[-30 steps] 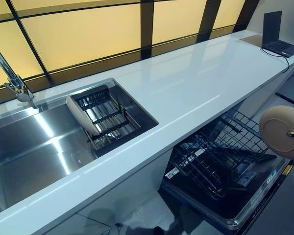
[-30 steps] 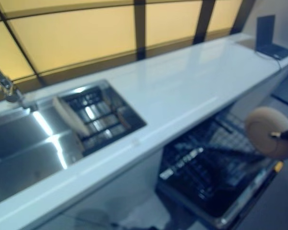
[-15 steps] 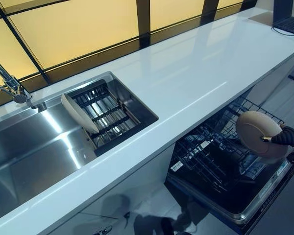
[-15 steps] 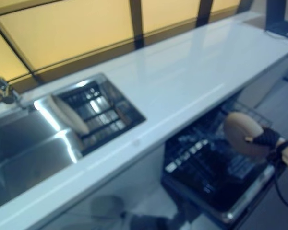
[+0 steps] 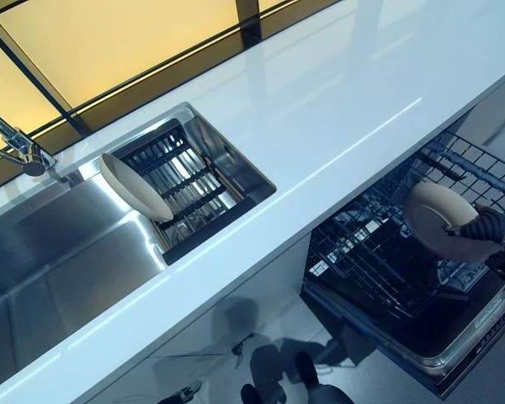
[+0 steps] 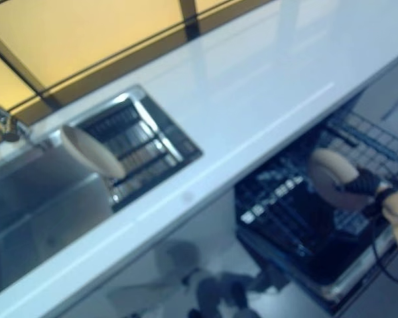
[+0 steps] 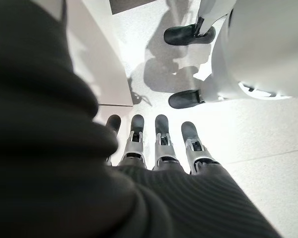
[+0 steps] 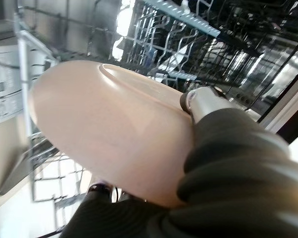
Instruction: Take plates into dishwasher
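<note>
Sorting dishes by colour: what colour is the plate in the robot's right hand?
Plain cream-beige, no pattern. The plate shows best in the right wrist view, pinched by the right hand.

A kitchen: a long white worktop point(image 5: 337, 109) with a steel sink point(image 5: 59, 261) let into it, a tap point(image 5: 17, 147) at its back edge, a draining rack point(image 5: 185, 189) in the sink's corner, and an open dishwasher point(image 5: 404, 278) with wire racks below the front edge.
</note>
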Robot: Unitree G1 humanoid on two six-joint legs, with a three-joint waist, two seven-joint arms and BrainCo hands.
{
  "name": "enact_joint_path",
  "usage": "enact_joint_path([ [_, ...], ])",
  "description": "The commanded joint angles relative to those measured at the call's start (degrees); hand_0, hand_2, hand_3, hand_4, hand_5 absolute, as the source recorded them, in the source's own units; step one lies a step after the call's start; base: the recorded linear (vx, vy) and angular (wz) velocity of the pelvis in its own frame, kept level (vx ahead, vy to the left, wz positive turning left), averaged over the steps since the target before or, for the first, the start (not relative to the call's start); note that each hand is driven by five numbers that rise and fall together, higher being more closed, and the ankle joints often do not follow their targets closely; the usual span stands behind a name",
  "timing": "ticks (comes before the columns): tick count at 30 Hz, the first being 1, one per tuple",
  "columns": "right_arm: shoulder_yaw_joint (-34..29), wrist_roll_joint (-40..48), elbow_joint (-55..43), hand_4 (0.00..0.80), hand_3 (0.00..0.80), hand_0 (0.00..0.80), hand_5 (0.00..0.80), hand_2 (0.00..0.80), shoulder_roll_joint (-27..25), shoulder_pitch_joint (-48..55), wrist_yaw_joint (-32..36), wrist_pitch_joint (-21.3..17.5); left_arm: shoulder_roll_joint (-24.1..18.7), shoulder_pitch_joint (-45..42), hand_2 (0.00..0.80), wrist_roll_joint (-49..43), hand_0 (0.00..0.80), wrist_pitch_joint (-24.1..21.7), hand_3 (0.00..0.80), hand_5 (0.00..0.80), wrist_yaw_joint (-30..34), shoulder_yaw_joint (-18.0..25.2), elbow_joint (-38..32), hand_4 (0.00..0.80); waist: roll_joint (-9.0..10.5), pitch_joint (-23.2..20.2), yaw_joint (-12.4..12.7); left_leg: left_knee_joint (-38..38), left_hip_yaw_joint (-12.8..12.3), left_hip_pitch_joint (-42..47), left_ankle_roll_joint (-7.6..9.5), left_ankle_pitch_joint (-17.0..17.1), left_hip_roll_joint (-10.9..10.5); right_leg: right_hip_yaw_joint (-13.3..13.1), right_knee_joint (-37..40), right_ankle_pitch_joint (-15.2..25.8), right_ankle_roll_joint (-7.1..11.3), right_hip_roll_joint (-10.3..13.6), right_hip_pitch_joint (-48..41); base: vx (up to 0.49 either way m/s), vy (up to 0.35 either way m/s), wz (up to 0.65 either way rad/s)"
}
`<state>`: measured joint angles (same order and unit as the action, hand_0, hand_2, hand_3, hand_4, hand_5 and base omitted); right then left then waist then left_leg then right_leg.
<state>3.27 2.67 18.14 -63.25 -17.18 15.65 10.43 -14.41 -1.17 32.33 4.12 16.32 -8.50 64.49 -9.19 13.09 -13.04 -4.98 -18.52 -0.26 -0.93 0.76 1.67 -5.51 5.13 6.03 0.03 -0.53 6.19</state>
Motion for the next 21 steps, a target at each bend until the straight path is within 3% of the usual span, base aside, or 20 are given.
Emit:
enact_joint_path([
  [1, 1.5, -1.6, -1.1, 0.8, 0.8, 0.8, 0.8, 0.8, 1.8, -6.4, -1.8, -0.6, -2.0, 1.5, 0.0, 1.0, 0.0, -1.2, 0.0, 0.0, 0.5, -2.1, 2.4, 0.0, 3.62, -1.2, 1.6, 0.0, 2.3, 1.8, 1.21, -4.1, -1.5, 1.0, -0.1, -2.4, 2.29, 1.1, -0.1, -0.02, -0.002, 0.03],
  [11, 3.9, -5.7, -0.7, 0.8, 0.8, 0.8, 0.8, 0.8, 4.2, -7.5, -1.9, 0.2, -1.5, 2.5, 0.0, 1.9, 0.0, -1.0, 0.0, 0.0, -0.3, -3.1, 1.7, 0.0, 3.13, -0.6, 2.2, 0.0, 2.8, 1.5, 1.29, -3.9, -1.8, 1.4, -0.1, -2.4, 2.28, 1.4, 0.0, -0.007, 0.002, 0.02],
  [21, 7.6, -17.9, 3.0, 0.8, 0.8, 0.8, 0.8, 0.8, 4.9, -9.4, -7.0, 2.1, -1.3, 2.8, 0.0, 2.7, 0.0, -0.8, 0.0, 0.0, -0.7, -4.3, 0.8, 0.0, 2.44, 0.0, 3.0, 0.0, 3.2, 1.4, 1.38, -3.7, -1.9, 1.8, -0.1, -2.4, 2.37, 1.7, -0.1, 0.0, 0.002, 0.03],
])
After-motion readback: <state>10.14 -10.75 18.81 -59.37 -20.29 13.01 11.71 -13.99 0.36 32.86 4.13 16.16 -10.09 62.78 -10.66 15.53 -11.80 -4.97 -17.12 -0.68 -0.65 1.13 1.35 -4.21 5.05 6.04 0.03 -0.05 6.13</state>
